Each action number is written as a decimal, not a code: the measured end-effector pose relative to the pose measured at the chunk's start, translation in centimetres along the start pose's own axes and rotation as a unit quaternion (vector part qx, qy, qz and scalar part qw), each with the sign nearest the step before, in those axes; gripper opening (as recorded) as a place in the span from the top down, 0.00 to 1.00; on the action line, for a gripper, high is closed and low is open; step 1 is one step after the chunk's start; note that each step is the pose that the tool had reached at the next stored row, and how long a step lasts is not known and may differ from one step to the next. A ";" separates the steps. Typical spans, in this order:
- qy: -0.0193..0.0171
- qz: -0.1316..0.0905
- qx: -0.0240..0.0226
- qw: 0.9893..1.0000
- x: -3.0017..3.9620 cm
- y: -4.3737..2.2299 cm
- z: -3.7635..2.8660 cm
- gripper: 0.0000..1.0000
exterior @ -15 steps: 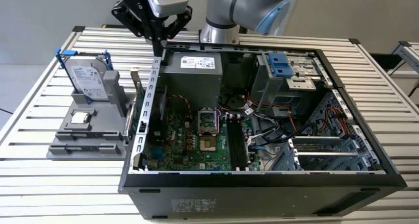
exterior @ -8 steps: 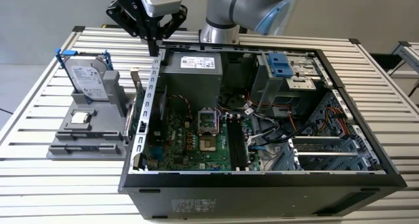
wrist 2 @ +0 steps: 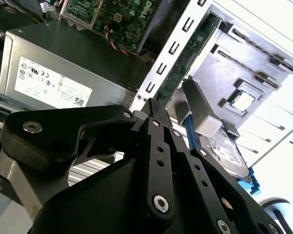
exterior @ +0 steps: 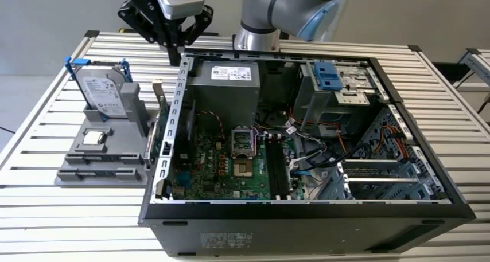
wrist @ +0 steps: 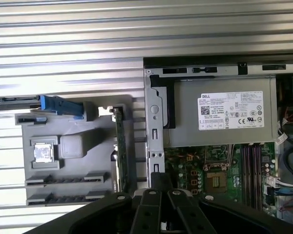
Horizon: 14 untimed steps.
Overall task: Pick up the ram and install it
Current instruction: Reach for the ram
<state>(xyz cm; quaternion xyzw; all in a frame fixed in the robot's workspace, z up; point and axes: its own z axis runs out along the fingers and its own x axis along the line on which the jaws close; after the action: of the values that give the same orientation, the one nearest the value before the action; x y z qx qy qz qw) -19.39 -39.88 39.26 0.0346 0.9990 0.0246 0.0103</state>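
Exterior view, going from its left to its right:

- Slatted metal table (exterior: pixel 69 227). On it sits a grey holder (exterior: pixel 100 164).
- Hard drive (exterior: pixel 103 93) with blue rails stands upright at the holder's far end. The small square silver chip (exterior: pixel 93 137) lies flat in a pocket in front of it.
- Expansion card stands on its long edge in a slot on the holder's side nearest the computer case (exterior: pixel 306 227), just beside the case wall and apart from it. Both wrist views show the card edge-on as a long, thin green strip (wrist 2: pixel 185 66). Its flat faces are barely visible, so I can't make out the chips on it.
- Gripper (exterior: pixel 176 55) hangs above the far corner of the case, over the gap between holder and case and well above the card. The fingers are pinched together to a point with nothing between them. In the second wrist view the tips (wrist 2: pixel 150 105) meet in line with the card's far end, without contact.
- The case lies open on its side. The grey power supply (exterior: pixel 222 81) is at the far end and the green motherboard (exterior: pixel 222 164) is nearer the camera. The long dark memory slots (exterior: pixel 277 170) beside the processor socket look unfilled.
- The arm's base (exterior: pixel 256 35) stands behind the case.
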 end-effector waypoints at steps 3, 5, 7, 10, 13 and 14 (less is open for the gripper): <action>0.000 0.000 0.000 1.000 0.30 -0.02 -0.01 1.00; 0.000 0.000 0.000 1.000 0.50 -0.04 -0.01 1.00; 0.000 0.000 0.000 1.000 0.71 -0.05 -0.01 1.00; 0.000 0.000 0.000 1.000 1.03 -0.07 -0.02 1.00; 0.000 0.000 0.000 1.000 1.36 -0.09 -0.03 1.00; 0.000 0.000 0.000 1.000 1.46 -0.10 -0.03 1.00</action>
<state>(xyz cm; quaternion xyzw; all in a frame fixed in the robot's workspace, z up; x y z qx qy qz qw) -20.86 -39.88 39.26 0.0344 0.9990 0.0247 0.0103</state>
